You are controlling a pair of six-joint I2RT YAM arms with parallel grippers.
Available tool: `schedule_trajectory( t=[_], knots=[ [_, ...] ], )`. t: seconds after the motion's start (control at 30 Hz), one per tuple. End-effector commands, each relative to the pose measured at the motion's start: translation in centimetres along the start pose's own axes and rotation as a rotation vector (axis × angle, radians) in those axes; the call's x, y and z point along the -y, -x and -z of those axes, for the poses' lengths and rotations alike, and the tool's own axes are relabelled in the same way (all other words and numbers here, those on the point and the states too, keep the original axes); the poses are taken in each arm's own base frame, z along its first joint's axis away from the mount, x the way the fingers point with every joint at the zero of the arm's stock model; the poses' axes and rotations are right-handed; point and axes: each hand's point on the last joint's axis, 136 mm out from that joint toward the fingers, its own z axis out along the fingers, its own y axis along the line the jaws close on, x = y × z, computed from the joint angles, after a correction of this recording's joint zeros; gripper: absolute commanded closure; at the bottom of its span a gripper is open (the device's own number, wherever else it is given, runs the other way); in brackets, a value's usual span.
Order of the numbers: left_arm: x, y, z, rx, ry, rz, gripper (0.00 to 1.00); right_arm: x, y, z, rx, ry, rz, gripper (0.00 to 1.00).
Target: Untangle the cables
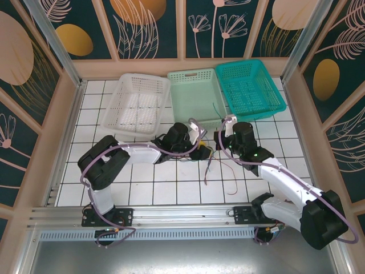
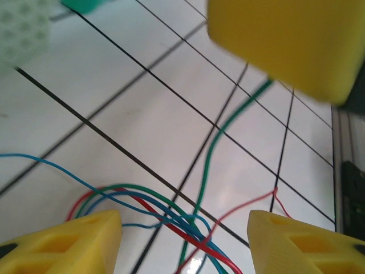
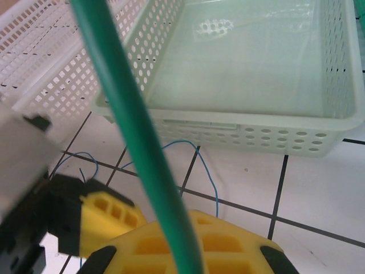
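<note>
Green cable [image 3: 137, 142], thin and smooth, rises toward 11 o'clock from my right gripper [image 3: 188, 254], which is clamped on it. My left gripper [image 2: 183, 220] has its fingers apart, straddling the limp red, blue and green cables [image 2: 171, 211] on glossy white tile [image 2: 142, 114]. The left is nearer the knot, and the green strand's long axis leads off to 1 o'clock.
</note>
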Motion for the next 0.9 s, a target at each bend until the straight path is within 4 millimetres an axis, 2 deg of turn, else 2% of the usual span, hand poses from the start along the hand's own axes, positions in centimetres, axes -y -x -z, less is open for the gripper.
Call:
schedule_trajectory(
  t=[0.0,0.17,0.23,0.27,0.4,0.53,0.67,0.87],
  knots=[
    [1.2,-0.9,-0.3,-0.044,-0.072,-0.055,0.4,-0.6,2.0,0.2,0.054,0.018,0.001,1.0],
    [0.1,-2.1,-0.7,-0.089,-0.024,-0.068,0.41,-1.1,2.4,0.3,0.058,0.039,-0.004,1.0],
    [-0.6,-2.3,-1.2,-0.1,-0.005,-0.056,0.45,-1.4,2.8,0.4,0.072,0.053,-0.01,1.0],
    [-0.7,-1.8,-1.7,-0.098,0.001,-0.053,0.51,-1.5,3.0,0.5,0.078,0.057,-0.01,1.0],
    [-2.7,-2.0,-2.5,-0.111,0.089,-0.011,0.81,-1.6,3.7,1.1,0.101,0.058,-0.012,1.0],
    [-3.6,-1.9,-2.0,-0.092,0.149,-0.008,0.92,-1.3,3.8,1.6,0.092,0.042,-0.009,1.0],
    [-4.6,-2.4,-1.4,-0.1,0.211,-0.005,0.98,2.0,3.3,2.2,0.038,-0.149,0.0,1.0],
    [-5.2,-3.9,-1.3,-0.135,0.234,0.012,1.0,7.2,3.4,4.8,0.008,-0.454,0.036,1.0]
  ],
)
